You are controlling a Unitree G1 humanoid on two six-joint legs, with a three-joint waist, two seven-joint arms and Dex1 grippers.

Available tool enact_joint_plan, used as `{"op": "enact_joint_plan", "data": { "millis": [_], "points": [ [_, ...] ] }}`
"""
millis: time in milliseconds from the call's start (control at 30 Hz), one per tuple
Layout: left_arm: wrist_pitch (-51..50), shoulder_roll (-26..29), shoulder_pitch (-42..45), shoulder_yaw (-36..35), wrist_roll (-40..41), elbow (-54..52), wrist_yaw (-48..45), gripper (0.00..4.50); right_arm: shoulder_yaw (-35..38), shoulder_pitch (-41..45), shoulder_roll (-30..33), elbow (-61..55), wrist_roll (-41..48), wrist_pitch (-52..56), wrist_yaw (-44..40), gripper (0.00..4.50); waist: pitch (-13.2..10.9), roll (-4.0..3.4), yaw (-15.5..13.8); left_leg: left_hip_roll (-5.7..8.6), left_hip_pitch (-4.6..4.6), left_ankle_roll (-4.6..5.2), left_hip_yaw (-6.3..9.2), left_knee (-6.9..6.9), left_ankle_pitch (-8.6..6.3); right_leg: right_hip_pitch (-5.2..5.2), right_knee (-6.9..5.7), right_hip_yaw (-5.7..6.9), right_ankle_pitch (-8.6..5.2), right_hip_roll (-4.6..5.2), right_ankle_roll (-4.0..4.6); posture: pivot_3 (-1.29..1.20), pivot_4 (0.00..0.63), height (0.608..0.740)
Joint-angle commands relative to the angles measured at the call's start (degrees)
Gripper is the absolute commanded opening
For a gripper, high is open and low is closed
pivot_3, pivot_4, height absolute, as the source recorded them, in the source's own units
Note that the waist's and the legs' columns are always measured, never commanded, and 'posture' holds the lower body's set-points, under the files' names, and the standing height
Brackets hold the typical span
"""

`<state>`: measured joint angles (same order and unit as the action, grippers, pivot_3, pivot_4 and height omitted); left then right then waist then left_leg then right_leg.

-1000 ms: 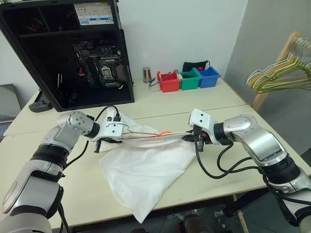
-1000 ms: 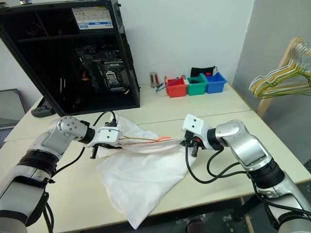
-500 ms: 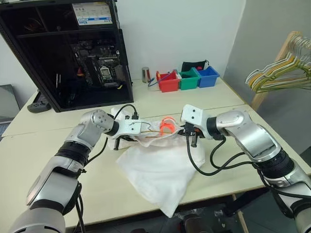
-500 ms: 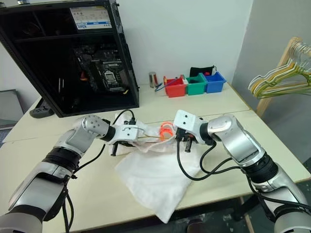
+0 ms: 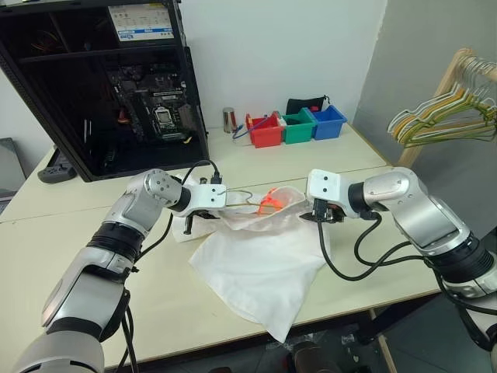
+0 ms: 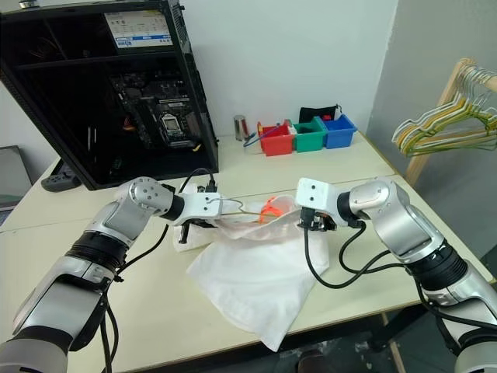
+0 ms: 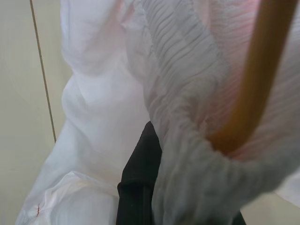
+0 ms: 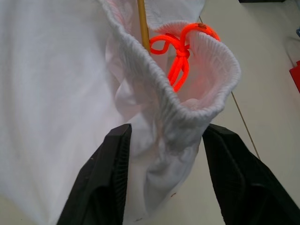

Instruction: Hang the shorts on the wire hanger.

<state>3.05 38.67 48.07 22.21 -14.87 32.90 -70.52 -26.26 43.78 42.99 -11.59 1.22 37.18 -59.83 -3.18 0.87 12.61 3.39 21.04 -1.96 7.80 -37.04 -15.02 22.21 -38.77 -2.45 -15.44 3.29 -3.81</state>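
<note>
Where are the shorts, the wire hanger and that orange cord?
shorts [image 5: 260, 268], left eye view, flat white fabric.
wire hanger [image 7: 255, 79], left wrist view, golden wire bar.
orange cord [image 8: 179, 56], right wrist view, its knot.

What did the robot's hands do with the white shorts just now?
The right gripper opened, letting go of the shorts waistband, which now sits loose between its fingers. The two hands came closer, bunching the shorts. The left gripper stayed shut on the waistband and wire hanger.

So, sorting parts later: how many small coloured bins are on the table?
3, in a row at the table's far edge: red bin, green bin, blue bin.
</note>
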Motion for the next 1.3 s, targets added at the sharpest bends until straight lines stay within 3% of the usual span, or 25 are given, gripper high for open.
{"op": "enact_joint_plan", "data": {
  "millis": [33,300,600,700,767,900,1067,1300],
  "points": [
    [0.9,-0.69,2.48,-1.58,0.67,0.92,1.18,0.0,1.13,-0.11,0.97,-1.1,-0.31,2.69,-0.89,3.05,0.0,0.0,0.0,0.0,0.0,0.0,0.0,0.0,0.0,-0.01,0.0,0.0,0.0,0.0,0.0,-0.23,0.0,0.74],
    [1.75,-1.74,3.12,-1.32,0.71,1.78,0.91,0.0,-3.09,2.78,-3.51,8.46,-4.06,-0.78,-1.04,3.05,0.0,0.0,0.39,0.01,0.0,0.0,-0.02,0.0,0.0,-0.01,0.02,-0.01,0.03,0.05,0.04,-0.25,0.0,0.74],
    [0.92,-0.24,1.5,-2.14,0.85,-0.69,0.73,0.0,-9.01,7.23,-9.15,26.01,-13.63,-16.7,1.32,3.05,0.0,0.0,1.27,0.08,0.0,-0.01,-0.01,-0.01,0.01,-0.01,0.01,0.01,0.14,0.04,0.23,-0.18,0.0,0.74],
    [0.57,0.62,0.49,-2.36,0.95,-1.72,0.78,0.0,-9.05,7.93,-9.86,29.77,-15.87,-20.94,2.1,2.57,0.0,0.0,1.46,0.09,0.0,-0.01,-0.01,0.0,0.01,0.01,0.01,0.0,0.14,0.01,0.23,-0.17,0.0,0.74],
    [0.03,1.17,-0.27,-2.6,1.19,-2.8,0.84,0.0,-8.69,8.12,-10.38,31.35,-16.65,-23.11,1.97,1.97,0.0,0.0,1.46,0.09,-0.01,-0.01,-0.01,0.0,0.01,0.01,-0.01,-0.01,0.14,0.01,0.24,-0.16,0.0,0.74],
    [-0.73,1.59,-0.79,-2.75,1.29,-3.83,1.04,0.0,-7.8,8.24,-11.36,32.87,-17.45,-25.22,1.42,1.24,0.0,0.0,1.3,0.09,-0.02,-0.01,0.0,-0.01,0.0,0.0,-0.02,-0.01,0.14,-0.02,0.24,-0.15,0.0,0.74],
    [-1.23,1.75,-0.77,-2.72,1.37,-4.24,1.38,0.0,-6.91,8.13,-12.42,33.22,-17.95,-26.04,1.05,0.01,0.0,0.0,1.0,0.1,-0.02,-0.01,0.0,-0.01,0.01,0.01,-0.05,-0.01,0.14,-0.05,0.24,-0.15,0.0,0.74],
    [-0.86,1.44,-0.15,-2.3,0.97,-3.55,1.84,0.0,-6.09,7.02,-12.5,32.06,-18.82,-26.25,0.77,0.01,0.0,0.0,0.53,0.12,-0.02,-0.01,-0.01,-0.02,0.01,0.01,-0.05,-0.04,0.14,-0.05,0.24,-0.16,0.0,0.74]
  ]
}}
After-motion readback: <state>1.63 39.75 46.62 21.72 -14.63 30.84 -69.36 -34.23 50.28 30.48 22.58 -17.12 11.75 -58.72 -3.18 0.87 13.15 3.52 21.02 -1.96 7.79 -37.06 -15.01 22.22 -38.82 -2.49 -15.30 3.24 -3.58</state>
